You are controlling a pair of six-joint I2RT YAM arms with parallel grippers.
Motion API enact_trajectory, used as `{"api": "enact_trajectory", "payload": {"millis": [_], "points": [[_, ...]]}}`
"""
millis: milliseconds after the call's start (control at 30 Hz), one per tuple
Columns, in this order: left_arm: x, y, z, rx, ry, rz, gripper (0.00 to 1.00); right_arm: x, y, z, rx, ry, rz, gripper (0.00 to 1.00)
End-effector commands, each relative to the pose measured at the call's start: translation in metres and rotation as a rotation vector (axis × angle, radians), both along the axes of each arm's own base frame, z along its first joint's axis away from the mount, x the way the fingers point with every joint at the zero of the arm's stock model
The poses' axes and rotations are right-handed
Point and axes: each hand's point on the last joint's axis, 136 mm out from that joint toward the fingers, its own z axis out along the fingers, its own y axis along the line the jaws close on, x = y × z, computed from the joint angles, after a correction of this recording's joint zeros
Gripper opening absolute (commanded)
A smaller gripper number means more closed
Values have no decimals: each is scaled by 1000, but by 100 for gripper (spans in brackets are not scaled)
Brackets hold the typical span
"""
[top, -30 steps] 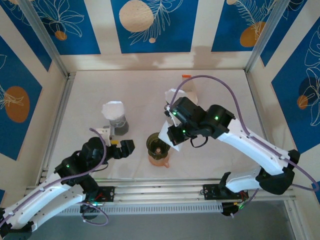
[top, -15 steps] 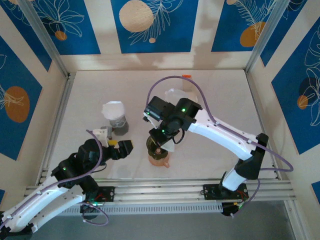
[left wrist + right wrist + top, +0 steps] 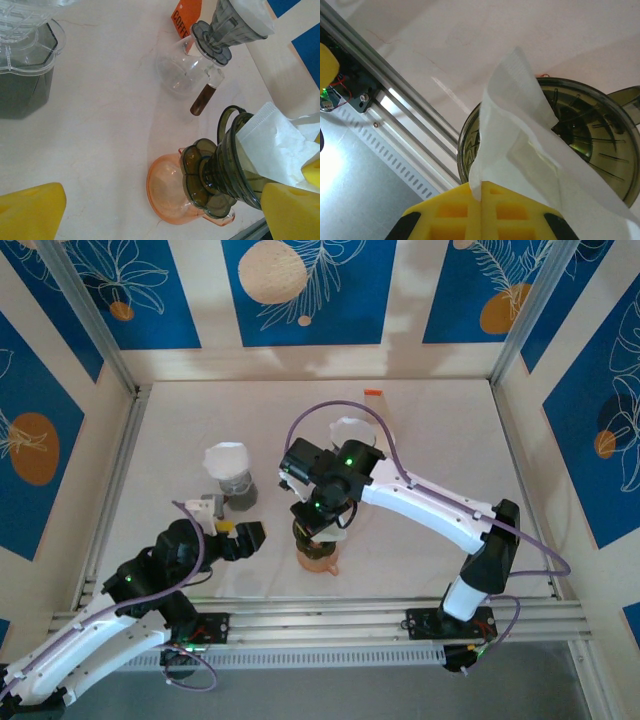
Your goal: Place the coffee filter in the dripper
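The coffee filter is a white paper cone pinched at its edge between the yellow pads of my right gripper, which is shut on it. Its lower part hangs into the mouth of the dark olive dripper. The dripper stands on an orange glass cup near the table's front. The left wrist view has the dripper, the filter and the orange cup side-on. My right gripper hovers right over the dripper. My left gripper is open, left of the dripper, holding nothing.
A second dripper with a white filter sits on a dark glass at the left. A clear glass server topped by a grey dripper stands behind, by an orange tag. Aluminium rails run along the near edge.
My right arm swung left with the filter, from right of the dripper to directly above it, and lowered the paper into its mouth. The left arm barely moved.
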Motion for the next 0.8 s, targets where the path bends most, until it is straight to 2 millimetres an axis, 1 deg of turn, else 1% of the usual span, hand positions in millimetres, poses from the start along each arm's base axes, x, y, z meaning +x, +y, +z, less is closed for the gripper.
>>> {"api": "enact_trajectory", "payload": {"millis": [0,167,367,467,567,633,767], "points": [[-2,0,-3,12,-8,-13,100,-3,7,-2,33,32,-3,0],[-2,0,-4,13,-3,-10,100,0,4,14,57,11,-9,0],[-2,1,-7,17,2,-6,100,-6,0,37,128,38,-2,0],[-1,1,-8,17,4,-3,100,-9,-1,42,149,64,6,0],[-1,1,-7,16,2,-2,100,-13,0,43,162,90,17,0],[-1,2,-8,17,3,0,100,-14,1,39,162,104,23,0],[-1,1,-9,13,7,1,100,-13,6,19,138,136,15,0]]}}
